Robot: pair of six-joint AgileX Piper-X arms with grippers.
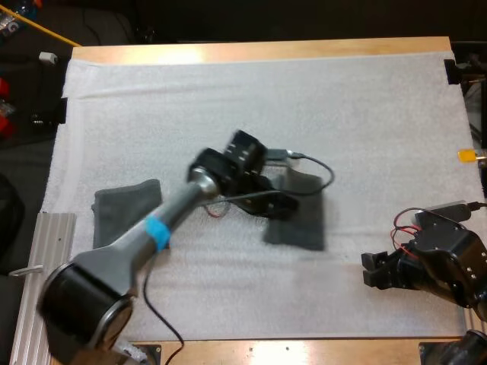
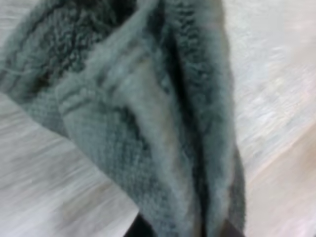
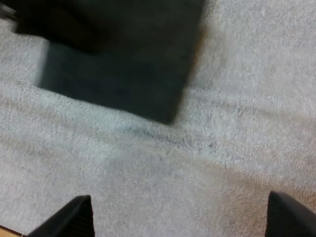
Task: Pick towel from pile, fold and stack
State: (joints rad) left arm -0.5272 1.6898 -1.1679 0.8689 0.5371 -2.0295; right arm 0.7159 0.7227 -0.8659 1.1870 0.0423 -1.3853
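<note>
A dark grey-green towel hangs bunched near the middle of the white mat, its lower part draped on the mat. My left gripper is shut on it; in the left wrist view the folds of the towel run down between the dark fingertips. A second towel lies flat at the left of the mat, beside my left arm. My right gripper stands open high over the mat at the right, fingers wide apart, with the held towel some way ahead of it.
The wooden table edge runs along the far side of the mat. A metal rail lies along the table's left edge. Bare mat stretches across the far half and between the two grippers.
</note>
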